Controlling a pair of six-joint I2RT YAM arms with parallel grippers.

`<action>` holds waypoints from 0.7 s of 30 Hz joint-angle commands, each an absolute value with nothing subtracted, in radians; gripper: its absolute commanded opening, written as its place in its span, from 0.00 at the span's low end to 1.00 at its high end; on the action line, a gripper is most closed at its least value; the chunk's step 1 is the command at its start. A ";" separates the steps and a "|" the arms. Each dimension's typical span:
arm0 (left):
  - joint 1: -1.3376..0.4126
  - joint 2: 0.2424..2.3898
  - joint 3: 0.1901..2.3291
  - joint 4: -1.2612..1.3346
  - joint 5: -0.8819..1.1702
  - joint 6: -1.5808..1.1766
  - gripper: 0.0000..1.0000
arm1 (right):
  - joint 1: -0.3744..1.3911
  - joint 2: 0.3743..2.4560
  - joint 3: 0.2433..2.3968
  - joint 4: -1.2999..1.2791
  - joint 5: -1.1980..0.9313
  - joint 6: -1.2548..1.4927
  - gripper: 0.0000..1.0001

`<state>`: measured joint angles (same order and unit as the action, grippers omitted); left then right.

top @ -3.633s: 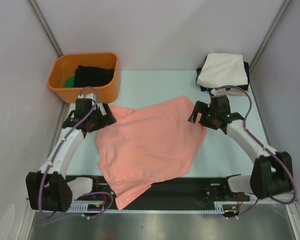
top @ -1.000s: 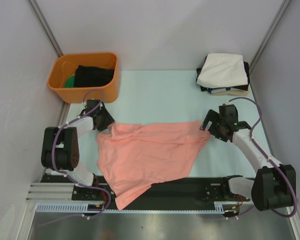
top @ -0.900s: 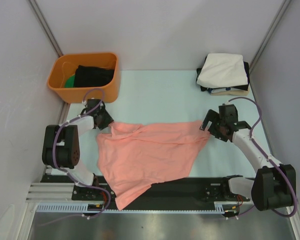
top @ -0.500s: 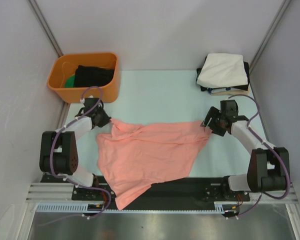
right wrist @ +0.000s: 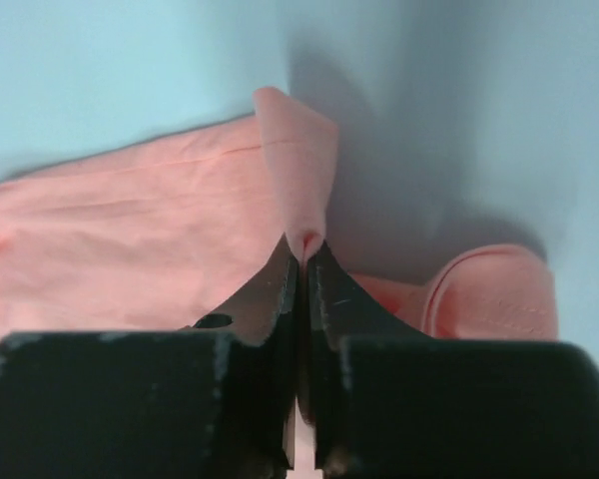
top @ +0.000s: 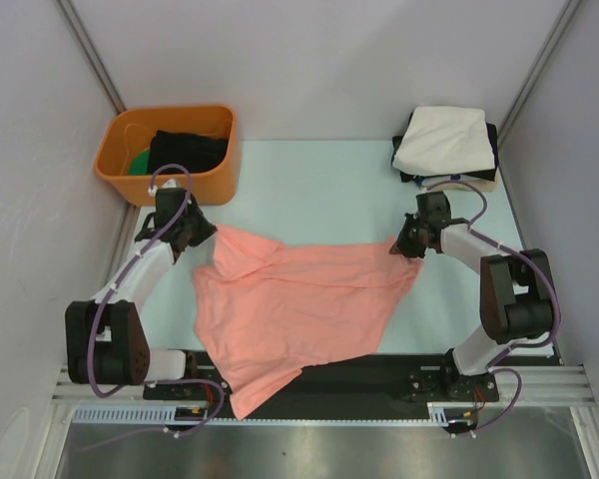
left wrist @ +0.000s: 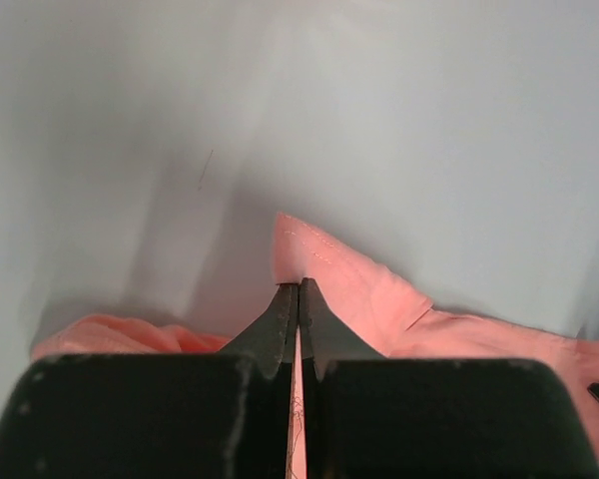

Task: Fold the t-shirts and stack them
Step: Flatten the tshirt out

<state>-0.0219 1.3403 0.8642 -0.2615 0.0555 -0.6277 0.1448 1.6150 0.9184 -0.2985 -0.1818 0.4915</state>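
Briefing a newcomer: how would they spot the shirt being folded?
In the middle of the pale table lies the pink shirt, its far corners pinched by the left pincer and right pincer. Unlike the stack at far right, it is unfolded and the only pink thing.

An orange plastic tub (top: 113, 160) sits at the far left corner of the pale blue-green table top (top: 319, 190) — a small green thing (top: 138, 162) peeks out inside it, next to a black bundle (top: 188, 150). Plain grey walls (top: 319, 60) stand on three sides, with a thin metal post (top: 95, 60) in each far corner. A long black bar (top: 379, 374) runs along the near edge — past it lies a shiny metal strip (top: 319, 454).
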 commanded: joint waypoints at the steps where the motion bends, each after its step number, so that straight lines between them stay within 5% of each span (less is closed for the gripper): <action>1: -0.023 1.279 0.890 -0.296 0.067 -0.603 0.01 | 0.153 1.545 0.937 -0.279 -0.169 0.482 0.00; 10: -0.023 1.025 1.093 -0.442 0.075 -0.568 0.00 | 0.178 1.231 1.121 -0.461 -0.138 0.332 0.00; 21: -0.023 0.718 1.566 -0.686 0.058 -0.528 0.00 | 0.212 0.451 1.126 -0.436 -0.126 0.314 0.00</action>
